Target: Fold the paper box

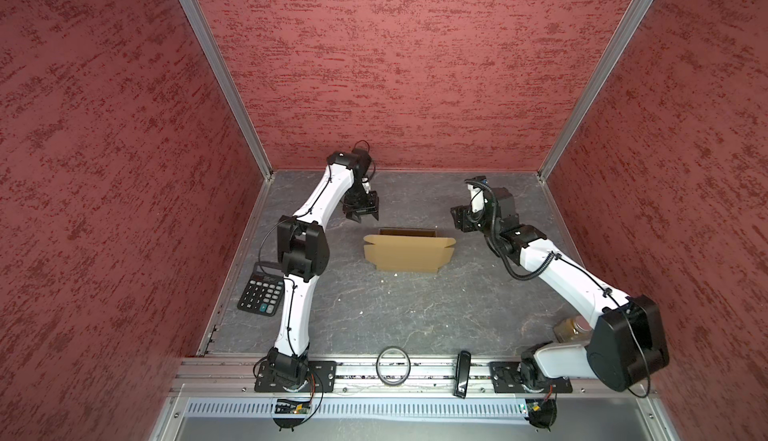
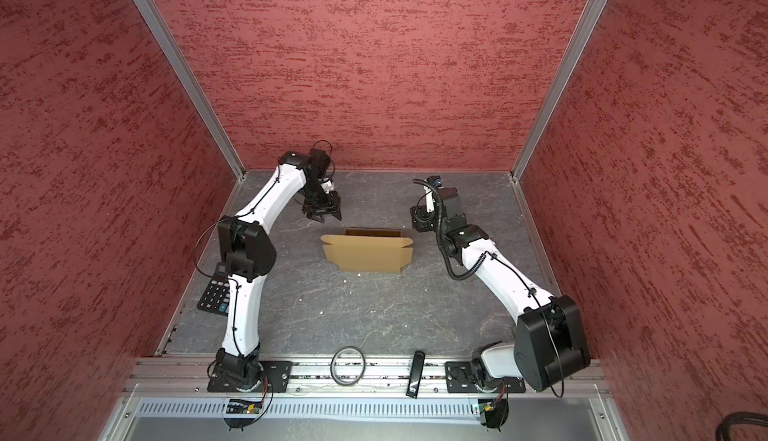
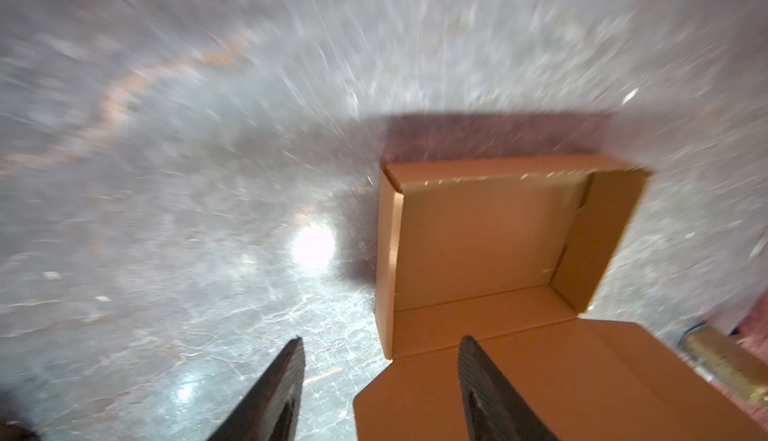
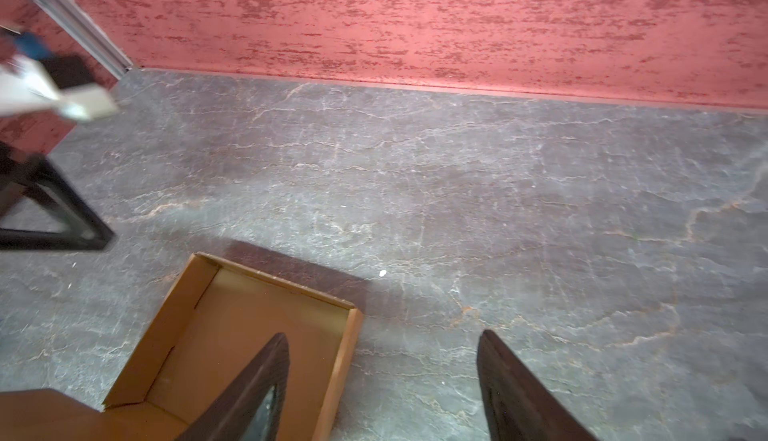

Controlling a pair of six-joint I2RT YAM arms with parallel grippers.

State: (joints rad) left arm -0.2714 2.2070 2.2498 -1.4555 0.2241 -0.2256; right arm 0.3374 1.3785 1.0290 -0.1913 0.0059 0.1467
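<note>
The paper box (image 1: pixel 409 254) (image 2: pixel 368 256) is tan cardboard, lying toward the back middle of the grey table. Its shallow tray stands at the far side, and the lid lies open and flat toward the front, with small side flaps. My left gripper (image 1: pixel 365 215) (image 2: pixel 326 214) hangs open just behind the box's left rear corner and holds nothing. In the blurred left wrist view, the left gripper (image 3: pixel 382 341) is over the lid's corner, with the box (image 3: pixel 490 243) beyond. My right gripper (image 1: pixel 457 218) (image 2: pixel 415 221) is open to the right of the tray. In the right wrist view, the wall of the box (image 4: pixel 249 335) shows between the right gripper's fingers, which are high above the table and clear of it.
A black calculator (image 1: pixel 262 293) lies at the table's left edge behind the left arm. A dark ring (image 1: pixel 393 366) and a black stick-shaped device (image 1: pixel 461 373) rest on the front rail. An amber jar (image 1: pixel 571 329) stands behind the right arm. Red walls enclose three sides.
</note>
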